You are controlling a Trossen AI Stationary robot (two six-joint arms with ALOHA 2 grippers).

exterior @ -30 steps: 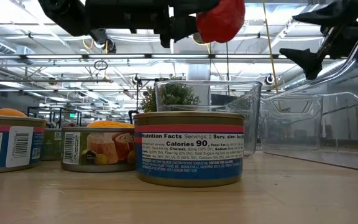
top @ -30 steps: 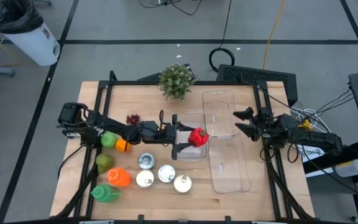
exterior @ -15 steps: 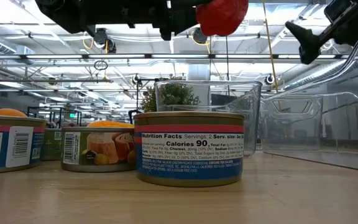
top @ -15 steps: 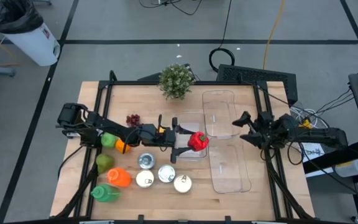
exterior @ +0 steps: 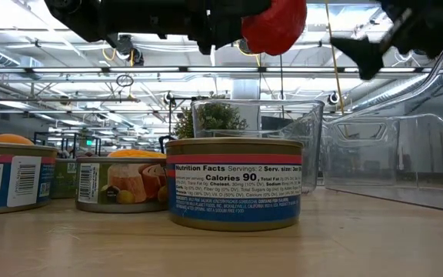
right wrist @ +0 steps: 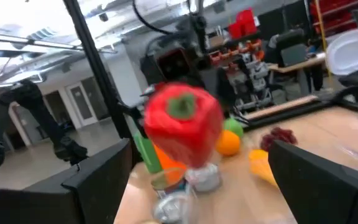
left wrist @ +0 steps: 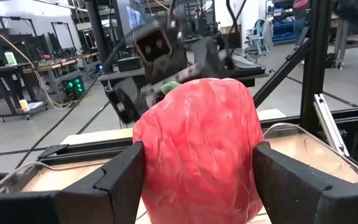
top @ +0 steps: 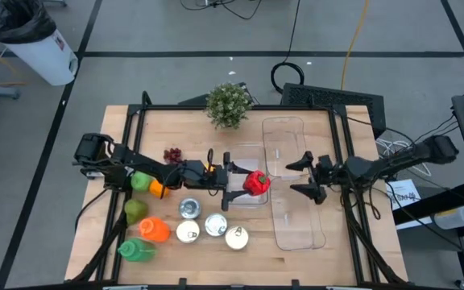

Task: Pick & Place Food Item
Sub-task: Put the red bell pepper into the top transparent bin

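Two arms reach toward the middle of the table (top: 176, 250) from opposite sides. The left arm lies stretched low from 9 o'clock, its left end effector (top: 246, 182) clenched on the red bell pepper (top: 255, 182), which hangs in the air over the small clear container (top: 248, 196) near the table's centre; the left wrist view shows the pepper pinched between both dark fingers (left wrist: 114, 180). The right arm comes in from 3 o'clock, its right end effector (top: 303, 178) released, fingers spread wide over the long clear tray (top: 296, 221), pointing toward the pepper. Compared with a second ago, the right arm has moved a little further inward over the clear trays, still short of the pepper, while the left arm and pepper have barely shifted.
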